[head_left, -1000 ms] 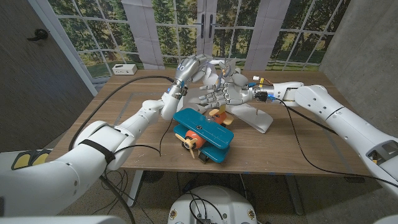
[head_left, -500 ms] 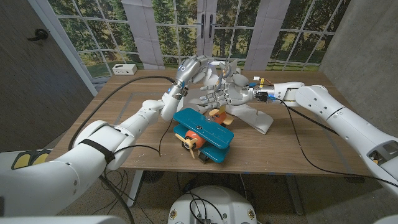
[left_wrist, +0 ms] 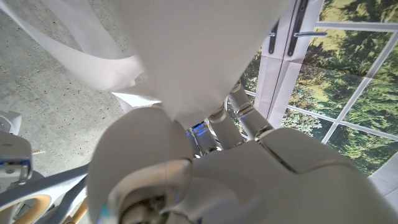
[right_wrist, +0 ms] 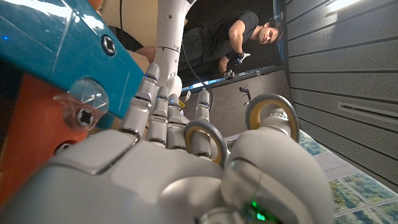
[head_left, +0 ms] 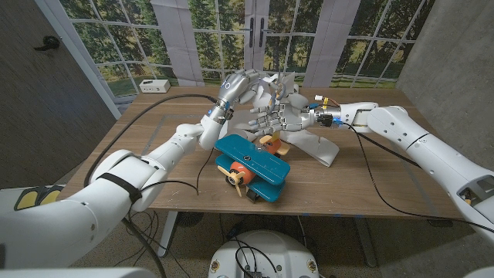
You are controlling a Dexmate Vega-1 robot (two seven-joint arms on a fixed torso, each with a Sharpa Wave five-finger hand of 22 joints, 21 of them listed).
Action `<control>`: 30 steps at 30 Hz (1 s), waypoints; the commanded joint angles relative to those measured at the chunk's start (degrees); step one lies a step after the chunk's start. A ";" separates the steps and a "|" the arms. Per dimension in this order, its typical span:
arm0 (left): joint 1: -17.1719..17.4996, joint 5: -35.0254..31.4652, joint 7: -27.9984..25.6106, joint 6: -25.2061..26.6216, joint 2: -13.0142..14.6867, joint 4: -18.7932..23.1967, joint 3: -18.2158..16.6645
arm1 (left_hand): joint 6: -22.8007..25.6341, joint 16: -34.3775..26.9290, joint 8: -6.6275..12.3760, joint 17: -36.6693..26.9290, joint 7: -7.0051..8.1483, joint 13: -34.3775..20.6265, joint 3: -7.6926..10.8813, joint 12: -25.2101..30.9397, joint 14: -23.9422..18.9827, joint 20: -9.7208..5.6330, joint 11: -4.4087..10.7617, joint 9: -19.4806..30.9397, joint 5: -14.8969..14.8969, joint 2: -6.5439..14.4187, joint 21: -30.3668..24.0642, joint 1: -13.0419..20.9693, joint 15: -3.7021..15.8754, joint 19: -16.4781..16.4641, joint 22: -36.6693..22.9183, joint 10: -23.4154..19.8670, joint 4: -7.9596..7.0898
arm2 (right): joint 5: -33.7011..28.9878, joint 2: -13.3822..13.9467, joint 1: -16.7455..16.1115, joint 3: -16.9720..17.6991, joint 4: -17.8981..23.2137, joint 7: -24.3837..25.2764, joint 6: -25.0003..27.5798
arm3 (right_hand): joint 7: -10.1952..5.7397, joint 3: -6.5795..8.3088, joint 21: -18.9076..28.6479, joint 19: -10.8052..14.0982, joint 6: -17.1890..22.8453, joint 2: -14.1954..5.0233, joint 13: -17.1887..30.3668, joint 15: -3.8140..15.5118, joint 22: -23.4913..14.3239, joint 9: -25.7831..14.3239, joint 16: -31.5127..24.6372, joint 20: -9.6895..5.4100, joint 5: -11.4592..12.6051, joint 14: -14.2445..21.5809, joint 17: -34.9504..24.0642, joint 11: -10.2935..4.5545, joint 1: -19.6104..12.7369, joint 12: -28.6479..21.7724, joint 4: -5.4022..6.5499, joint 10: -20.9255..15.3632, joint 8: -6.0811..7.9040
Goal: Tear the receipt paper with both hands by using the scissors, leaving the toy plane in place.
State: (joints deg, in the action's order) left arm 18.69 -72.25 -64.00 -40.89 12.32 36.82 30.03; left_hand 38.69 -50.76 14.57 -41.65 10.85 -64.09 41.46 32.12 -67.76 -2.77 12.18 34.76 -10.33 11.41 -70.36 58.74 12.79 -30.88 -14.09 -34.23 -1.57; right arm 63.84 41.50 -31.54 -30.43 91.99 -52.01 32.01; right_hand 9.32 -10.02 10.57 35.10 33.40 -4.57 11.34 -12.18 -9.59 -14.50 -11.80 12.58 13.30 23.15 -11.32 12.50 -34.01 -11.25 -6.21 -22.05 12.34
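White receipt paper point(left_wrist: 186, 56) is pinched between the fingers of the left hand point(head_left: 241, 83), raised above the far middle of the wooden table point(head_left: 154, 147); the strip fans wide across the left wrist view, a loose loop trailing off. The right hand point(head_left: 279, 118) meets it just beside, fingers extended, thumb and one finger through the yellow-lined rings of the scissors point(right_wrist: 239, 127), so it holds them. Whether the blades touch the paper cannot be told. The toy plane point(head_left: 251, 164), teal wings and orange body, sits near the front edge, below both hands. A white box point(head_left: 153, 85) rests at the far left corner.
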 commanded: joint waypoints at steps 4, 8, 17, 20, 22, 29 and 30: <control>0.57 -0.66 0.00 -0.47 0.28 1.01 -0.35 | 0.70 -0.24 -0.19 0.14 0.04 -0.11 0.37 -0.31 0.34 -4.63 -0.18 -0.07 -0.38 0.04 -0.41 -0.64 0.17 0.20 -0.05 -0.66 -0.13 | -0.02 0.80 -0.36 -0.02 1.31 1.94 0.99 | 2.58 2.66 0.01 0.19 3.35 -0.68 0.13 0.24 -0.04 -1.49 -0.15 -0.17 -0.96 1.41 0.03 -0.06 -3.56 -0.19 -0.82 -2.26 0.91; 0.79 -0.80 0.00 -0.61 0.42 1.43 -0.52 | 0.78 -0.49 -0.30 0.05 0.14 -0.14 0.41 -0.38 0.22 -4.61 -0.18 -0.13 -0.39 0.05 -0.53 -0.63 0.16 0.23 0.00 -0.73 -0.04 | 0.06 1.12 -0.56 0.09 1.87 2.72 1.29 | 2.53 3.88 0.03 0.22 4.20 -1.73 0.15 0.99 -0.03 -1.76 -0.34 -0.21 -1.13 1.86 0.00 -0.49 -5.37 -0.47 -1.30 -3.43 1.16; 1.20 -1.12 0.00 -0.90 0.61 2.07 -0.93 | 0.90 -0.58 -0.42 0.16 0.00 -0.13 0.43 -0.51 0.35 -4.62 -0.16 -0.20 -0.40 0.01 -0.60 -0.72 0.16 0.26 0.13 -0.79 -0.05 | 0.51 1.42 -0.83 0.23 2.19 2.98 1.59 | 2.51 4.34 0.10 0.46 5.02 -1.91 0.16 1.31 -0.03 -1.91 -0.39 -0.26 -1.23 2.09 0.02 -0.62 -6.21 -0.57 -1.56 -3.96 1.45; 1.43 -1.20 0.00 -0.97 0.68 2.37 -1.08 | 0.98 -0.64 -0.46 0.18 0.03 -0.15 0.43 -0.55 0.38 -4.62 -0.17 -0.23 -0.40 0.01 -0.63 -0.77 0.16 0.27 0.18 -0.83 -0.08 | 0.53 1.45 -0.85 0.22 2.29 3.10 1.59 | 2.51 4.51 0.11 0.51 5.18 -2.08 0.17 1.40 -0.03 -1.95 -0.42 -0.25 -1.25 2.15 0.01 -0.71 -6.44 -0.57 -1.59 -4.05 1.50; 1.60 -1.32 0.00 -0.99 0.75 2.62 -1.18 | 1.04 -0.68 -0.48 0.20 0.06 -0.23 0.45 -0.50 0.39 -4.61 -0.17 -0.25 -0.40 0.01 -0.70 -0.73 0.16 0.29 0.17 -0.90 0.00 | 0.44 1.52 -0.89 0.24 2.51 3.43 1.57 | 2.50 4.56 0.12 0.54 5.26 -2.08 0.17 1.55 -0.03 -1.98 -0.47 -0.26 -1.27 2.28 0.01 -0.72 -6.51 -0.62 -1.60 -4.20 1.53; 2.01 -1.36 0.00 -1.13 0.96 3.19 -1.46 | 1.17 -0.84 -0.61 0.26 0.09 -0.20 0.48 -0.67 0.43 -4.60 -0.16 -0.33 -0.41 0.03 -0.81 -0.78 0.16 0.37 0.27 -0.92 0.03 | 0.58 1.57 -0.86 0.35 2.87 4.11 1.73 | 2.42 5.44 0.12 0.71 6.23 -2.80 0.20 2.13 -0.02 -2.19 -0.59 -0.30 -1.28 2.66 -0.02 -1.39 -7.91 -0.72 -1.96 -4.81 1.89; 2.08 -1.40 0.00 -1.14 1.01 3.32 -1.48 | 1.23 -0.83 -0.60 0.30 0.03 -0.18 0.51 -0.71 0.47 -4.61 -0.16 -0.34 -0.42 0.02 -0.79 -0.78 0.16 0.34 0.31 -0.90 0.05 | 0.65 1.61 -0.90 0.40 2.99 4.39 1.86 | 2.41 5.65 0.13 0.74 6.38 -2.97 0.20 2.28 -0.01 -2.23 -0.59 -0.32 -1.28 2.68 -0.03 -1.55 -8.26 -0.79 -2.06 -5.06 1.94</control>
State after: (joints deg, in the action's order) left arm 19.54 -73.43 -64.00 -41.79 12.78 38.35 29.42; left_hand 39.41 -51.27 13.95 -41.40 10.95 -64.09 41.46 31.68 -67.55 -2.77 11.87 34.33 -10.33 11.41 -70.78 58.28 12.99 -30.89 -13.83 -34.54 -1.57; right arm 63.99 42.87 -32.31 -30.26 94.30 -49.59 33.16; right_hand 9.17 -4.96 10.57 35.31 37.82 -7.35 11.33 -10.54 -9.60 -16.38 -12.09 12.38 12.24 25.60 -11.19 11.93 -41.29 -11.48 -7.93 -25.79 13.67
